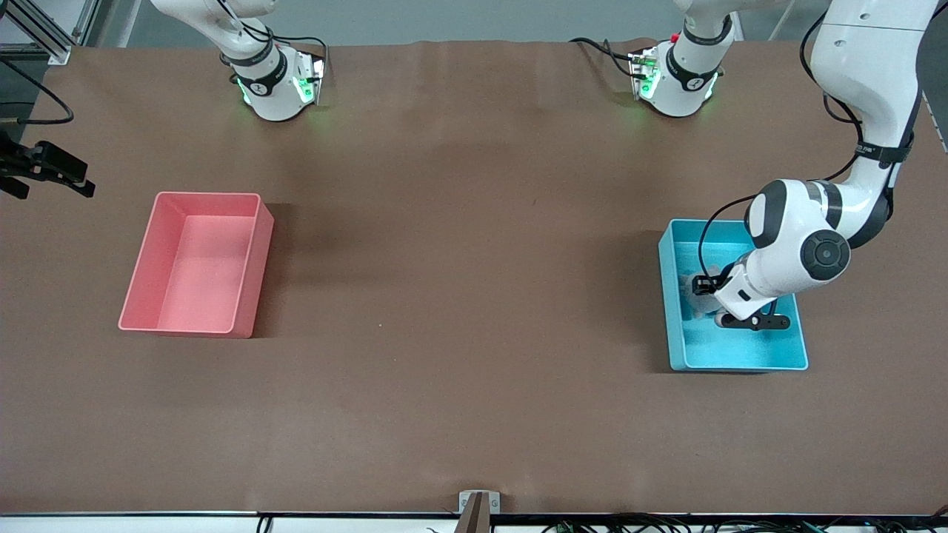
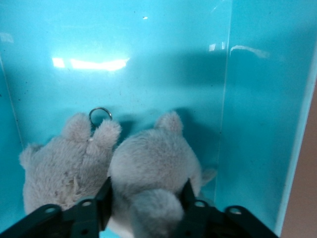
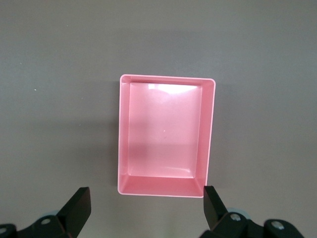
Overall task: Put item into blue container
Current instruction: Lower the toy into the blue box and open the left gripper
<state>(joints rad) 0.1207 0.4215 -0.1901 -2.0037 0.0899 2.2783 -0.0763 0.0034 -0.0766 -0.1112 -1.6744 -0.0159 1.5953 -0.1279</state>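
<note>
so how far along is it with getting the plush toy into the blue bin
Nearly done. The grey plush toy already lies on the floor of the blue container. In hand: the left pincer is down inside it, fingers on either side of the toy. Left: let go fully and lift out. The right pincer waits open over the table beside the pink bin, which holds nothing.

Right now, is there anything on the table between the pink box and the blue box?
No. In the front view only bare brown table lies between the pink box and the blue box.
</note>
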